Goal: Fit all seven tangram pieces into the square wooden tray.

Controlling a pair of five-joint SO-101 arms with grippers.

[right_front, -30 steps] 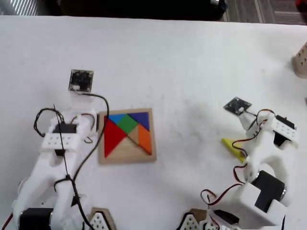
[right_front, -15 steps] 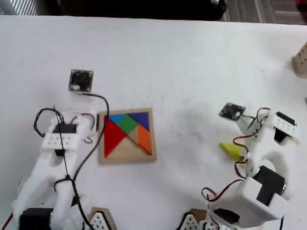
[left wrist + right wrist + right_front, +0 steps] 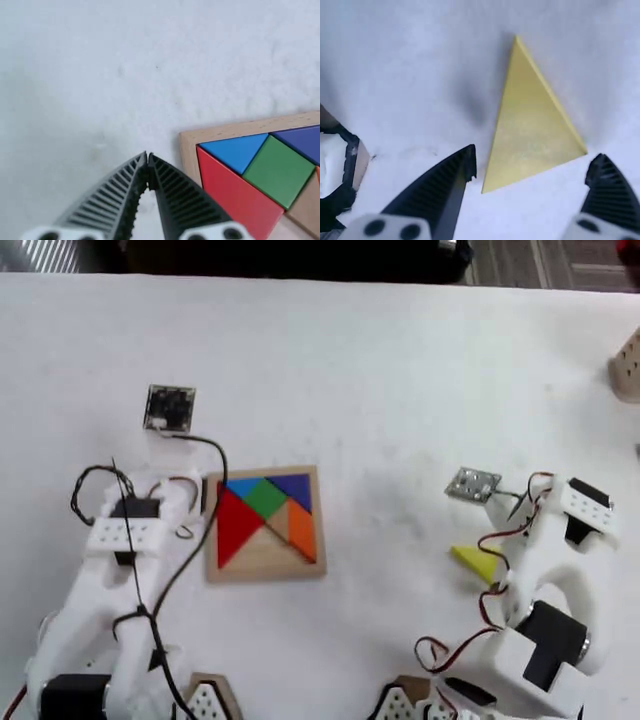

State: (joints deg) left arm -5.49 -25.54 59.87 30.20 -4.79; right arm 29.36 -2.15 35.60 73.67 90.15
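The square wooden tray (image 3: 268,562) lies left of centre and holds a red triangle (image 3: 236,522), a blue triangle (image 3: 243,486), a green square (image 3: 267,497), a dark blue piece (image 3: 293,489) and an orange piece (image 3: 301,527). Its front part is bare wood. My left gripper (image 3: 148,160) is shut with nothing in it, just off the tray's far-left corner (image 3: 188,144), beside the blue triangle (image 3: 234,150). A yellow triangle (image 3: 476,562) lies flat on the table at the right. My right gripper (image 3: 534,157) is open above it, one finger on each side of the yellow triangle (image 3: 532,127).
The white tabletop stretches wide behind and between the arms. A perforated wooden block (image 3: 627,368) stands at the far right edge. The arm bases and cables fill the front corners, with wooden mounts (image 3: 212,698) along the front edge.
The right arm has swung left, its wrist camera moving left and nearer the front. The yellow triangle now sits slightly farther left and forward. The left arm has kept still.
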